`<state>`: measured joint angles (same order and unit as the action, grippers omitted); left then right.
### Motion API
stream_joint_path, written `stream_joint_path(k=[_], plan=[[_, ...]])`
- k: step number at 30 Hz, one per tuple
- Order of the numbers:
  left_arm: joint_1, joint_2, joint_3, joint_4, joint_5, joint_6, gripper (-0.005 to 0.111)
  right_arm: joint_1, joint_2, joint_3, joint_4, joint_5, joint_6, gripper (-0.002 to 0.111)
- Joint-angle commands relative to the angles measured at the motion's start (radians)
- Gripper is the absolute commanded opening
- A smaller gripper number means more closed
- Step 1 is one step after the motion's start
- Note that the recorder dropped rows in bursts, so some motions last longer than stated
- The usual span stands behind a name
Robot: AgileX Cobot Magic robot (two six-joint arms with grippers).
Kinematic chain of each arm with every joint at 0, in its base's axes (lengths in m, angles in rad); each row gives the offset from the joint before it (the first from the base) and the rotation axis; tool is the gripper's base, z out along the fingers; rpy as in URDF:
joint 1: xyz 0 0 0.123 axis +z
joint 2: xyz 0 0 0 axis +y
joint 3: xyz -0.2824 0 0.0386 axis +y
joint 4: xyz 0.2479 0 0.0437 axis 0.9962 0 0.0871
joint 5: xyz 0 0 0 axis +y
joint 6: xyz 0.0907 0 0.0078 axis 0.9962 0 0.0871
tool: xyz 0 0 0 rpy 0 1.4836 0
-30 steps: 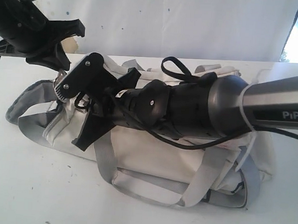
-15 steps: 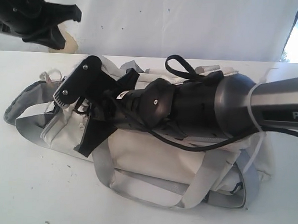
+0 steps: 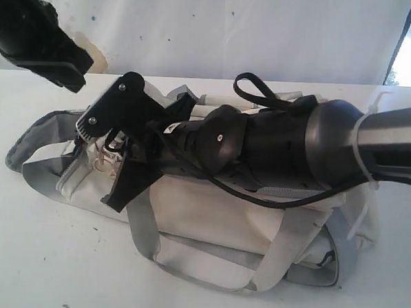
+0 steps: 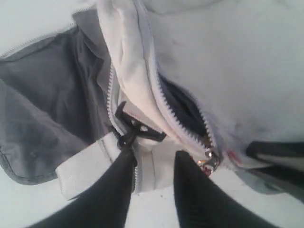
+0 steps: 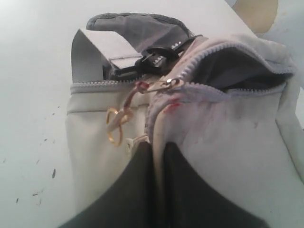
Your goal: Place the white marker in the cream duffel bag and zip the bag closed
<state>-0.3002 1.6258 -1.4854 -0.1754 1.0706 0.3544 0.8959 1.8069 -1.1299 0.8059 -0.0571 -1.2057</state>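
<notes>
Nearest you, a grey handle (image 3: 145, 230) of the bag (image 3: 209, 209) loops out over the white surface (image 3: 48, 270). The bag lies lengthwise across the middle of the surface, cream cloth with grey webbing.

Your right arm (image 3: 275, 140) reaches low over the top of it from the right, as far as the bag's left end. There your right pincer (image 5: 156, 145) is clamped on a fold of the cream cloth just under the zip. Only a thin strip of fabric shows between the two black fingers (image 5: 133, 190). Just beyond the fingertips the slider (image 5: 164, 84) sits on the zip (image 5: 228, 50), and a gold ring (image 5: 114, 126) hangs from it against the bag's end. Past the slider the zip gapes and the dark lining (image 5: 223, 66) shows. Red smudges (image 5: 173, 105) mark the cloth beside it. A black buckle (image 5: 142, 61) and a grey strap (image 5: 92, 47) sit at the end corner.

Farther back, your left arm (image 3: 36, 31) is raised above the surface, near the bag's left end and clear of it. Your left pincer (image 4: 154, 159) stands apart, gripping nothing, over that same open end.

The marker does not show in any view, so you cannot tell whether it is inside the bag. Behind everything hangs a white backdrop (image 3: 267, 33).
</notes>
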Motion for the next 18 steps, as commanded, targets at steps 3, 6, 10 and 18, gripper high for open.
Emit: stream_joint_path(k=[3,6,10,18], plan=[[0.000,-0.008,0.132,-0.063,0.002,0.083,0.070,0.000,-0.042,0.003,0.008,-0.043,0.042,0.000],[0.000,-0.009,0.188,-0.172,-0.051,0.142,0.071,0.000,-0.048,0.003,0.012,-0.052,0.042,0.000],[0.000,-0.009,0.247,-0.323,-0.150,0.225,0.071,0.000,-0.049,0.003,0.028,-0.052,0.044,0.000],[0.000,-0.009,0.295,-0.353,-0.254,0.256,0.071,0.000,-0.049,0.003,0.034,-0.054,0.044,0.000]])
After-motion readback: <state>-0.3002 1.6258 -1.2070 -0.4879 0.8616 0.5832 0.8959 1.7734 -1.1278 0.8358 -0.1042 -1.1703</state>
